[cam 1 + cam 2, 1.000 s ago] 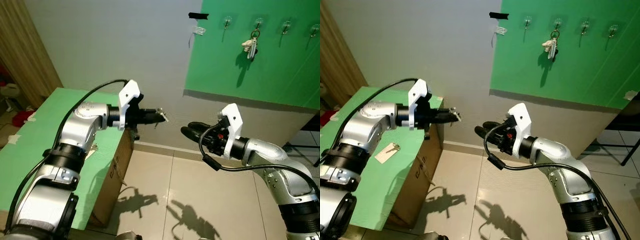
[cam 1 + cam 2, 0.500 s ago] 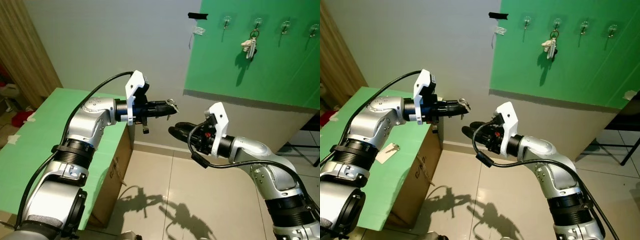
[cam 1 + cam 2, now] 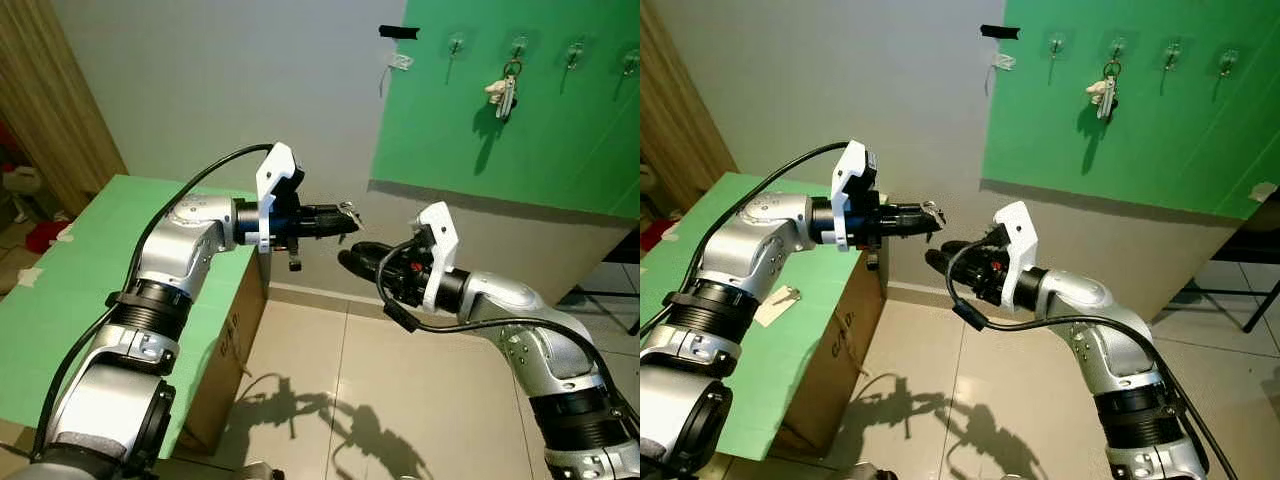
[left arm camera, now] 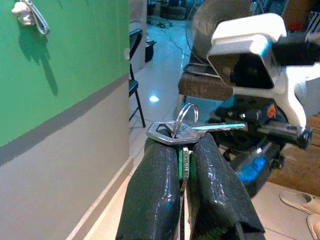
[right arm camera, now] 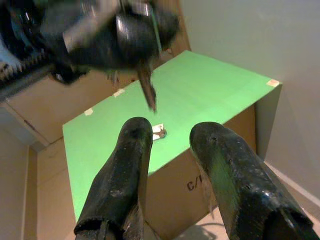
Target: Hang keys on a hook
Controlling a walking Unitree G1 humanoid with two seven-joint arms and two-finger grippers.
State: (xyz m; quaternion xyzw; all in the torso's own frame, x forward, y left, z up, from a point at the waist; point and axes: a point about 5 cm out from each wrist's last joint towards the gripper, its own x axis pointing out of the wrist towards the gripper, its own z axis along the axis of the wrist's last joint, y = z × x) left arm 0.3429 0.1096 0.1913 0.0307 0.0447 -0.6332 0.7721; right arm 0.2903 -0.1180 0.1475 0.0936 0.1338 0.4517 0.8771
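Key point(image 4: 192, 131) clamped flat in left hand point(image 3: 338, 219), blade pointing toward right hand point(image 3: 352, 259), just beside and slightly lower, fingers apart. Free wall hook point(image 3: 455, 43) well above, up and to the right, nearer the right arm.

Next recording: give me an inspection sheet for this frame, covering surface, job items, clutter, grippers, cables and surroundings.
Surface: green-topped cardboard box at the robot's left, against the grey wall.
Job's things: key on a ring, pinched in the left gripper; four hooks in a row on the green wall panel, the second carrying a key bunch, the others bare.
Clutter: small tagged key lying on the box top.
Grippers: left shut on the key, held out in mid-air; right gripper open, fingertips facing the left one, close below it.
Cables: black cable arching over the left arm; another looping under the right wrist.
Surroundings: tiled floor, black tape on wall, wooden panelling at left.
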